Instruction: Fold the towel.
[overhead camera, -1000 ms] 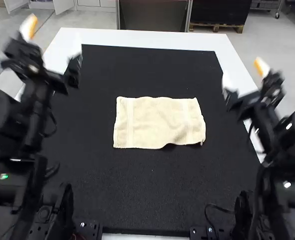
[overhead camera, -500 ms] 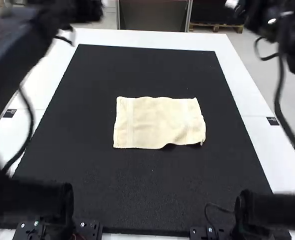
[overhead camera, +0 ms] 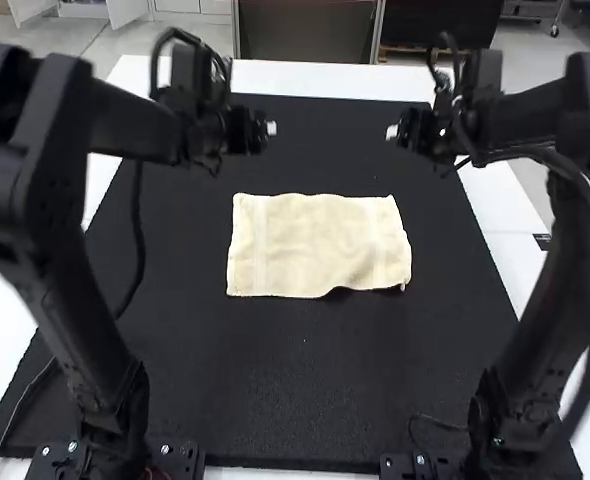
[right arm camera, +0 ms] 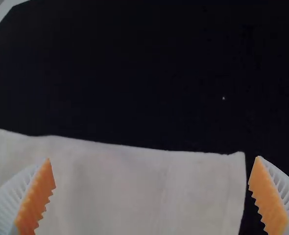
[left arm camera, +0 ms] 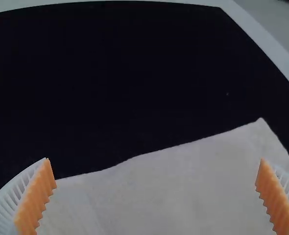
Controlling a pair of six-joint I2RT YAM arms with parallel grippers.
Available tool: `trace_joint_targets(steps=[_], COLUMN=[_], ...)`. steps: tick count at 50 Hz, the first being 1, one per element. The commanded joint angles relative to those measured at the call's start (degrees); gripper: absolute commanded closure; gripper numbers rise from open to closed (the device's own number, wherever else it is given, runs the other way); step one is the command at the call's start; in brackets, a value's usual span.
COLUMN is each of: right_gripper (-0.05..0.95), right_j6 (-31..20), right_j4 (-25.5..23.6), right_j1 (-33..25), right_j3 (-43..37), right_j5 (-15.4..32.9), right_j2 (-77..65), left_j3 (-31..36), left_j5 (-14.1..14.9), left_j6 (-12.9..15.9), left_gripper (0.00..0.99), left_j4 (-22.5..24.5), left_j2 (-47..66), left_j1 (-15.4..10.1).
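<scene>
Towel [overhead camera: 315,245] lay unheld. Left gripper [left arm camera: 155,159] had its fingers spread wide, nothing pinched; right gripper [right arm camera: 153,158] same. In the high view both hung over the black mat [overhead camera: 305,400], on the far-edge side of the towel, tips facing each other across a gap. Towel sat roughly mid-mat, long sides running left to right, well apart from the mat's left and right edges. Far side nearly straight, near side rippled up toward its right corner. Couldn't tell whether it was already doubled. White bench [overhead camera: 325,80] bordered the mat's far edge.

Handling, judged: light, soft, floppy, not fragile, nap probably gripped well and slid little. Best hold looked like the two far corners, one per gripper, pinched low, then brought over to the near edge together. Likely trouble: middle sagging, a corner missed, or the ripple creasing in.
</scene>
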Motion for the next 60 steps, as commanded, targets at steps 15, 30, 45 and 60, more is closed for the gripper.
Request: trace_joint_targets(steps=[15,30,45,60], right_gripper=[-0.02,-0.02,-0.02,-0.02], right_j6=[-10.6,-12.5,-13.3,-14.6], right_j4=[2.6,8.3,6.8,6.4], right_j1=[1.6,1.7,1.7,1.8], right_j3=[6.5,12.0,18.9,16.0], right_j5=[4.2,5.4,5.5,4.9], right_j2=[16.1,25.3,32.4,32.8], left_j3=[8.3,13.5,20.5,20.5], left_j5=[0.1,-0.2,-0.3,-15.7], left_j6=[1.4,2.4,2.9,7.8], left_gripper=[0.039,0.062,0.062,0.084], left_j4=[4.5,6.7,4.1,-1.2], left_j2=[18.5,27.0,35.2,36.4], left_j1=[0.5,2.6,3.2,4.5])
